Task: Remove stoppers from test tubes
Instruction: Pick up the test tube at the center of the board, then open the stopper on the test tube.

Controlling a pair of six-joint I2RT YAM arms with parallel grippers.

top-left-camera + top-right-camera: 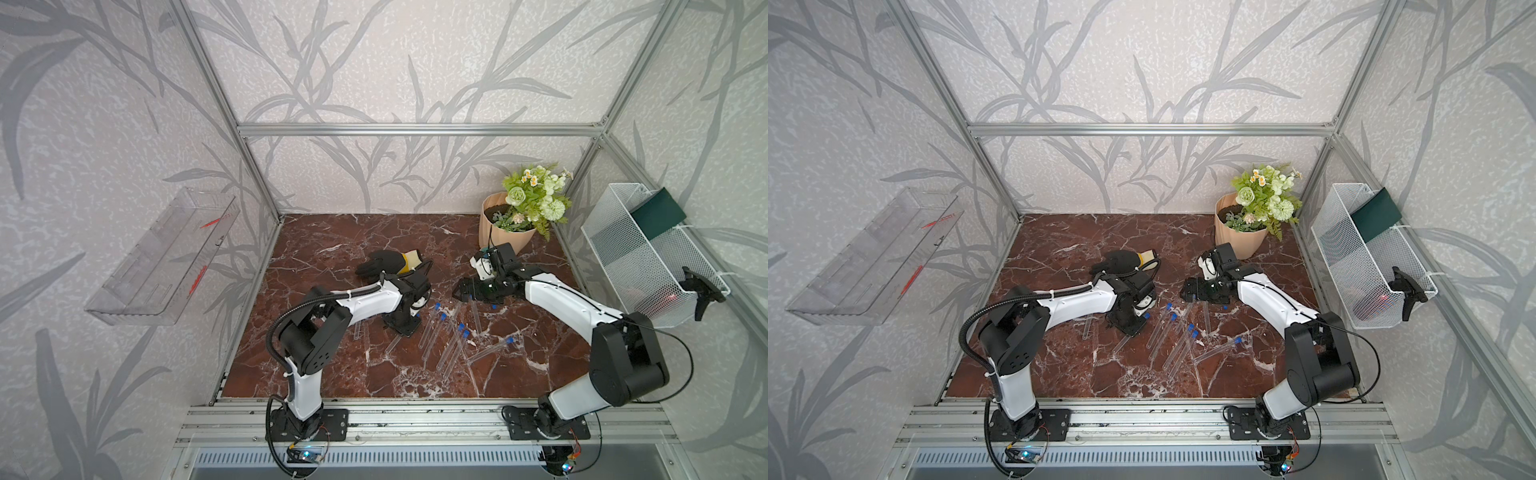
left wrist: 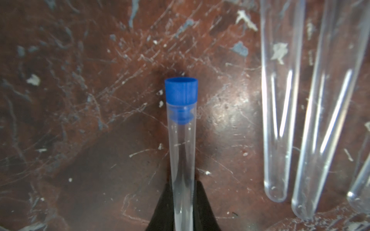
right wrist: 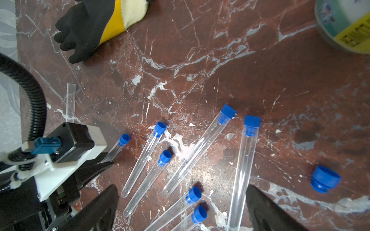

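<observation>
Thin clear test tube clamped by left hand; right hand apart, empty. Risk: smooth tube dragged through the grip when its stubby blue stopper is pulled.

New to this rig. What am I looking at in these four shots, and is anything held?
Two white robot arms stand at the near edge of a marble table. The two wide pictures come from one camera head overhead; the close-ups come from a camera on each wrist. Clear test tubes lie on the table, most with blue stoppers; one loose stopper, a black glove and a flower pot are there too. The left arm has its jaws shut on a stoppered tube. The right arm has open jaws, holding nothing.
</observation>
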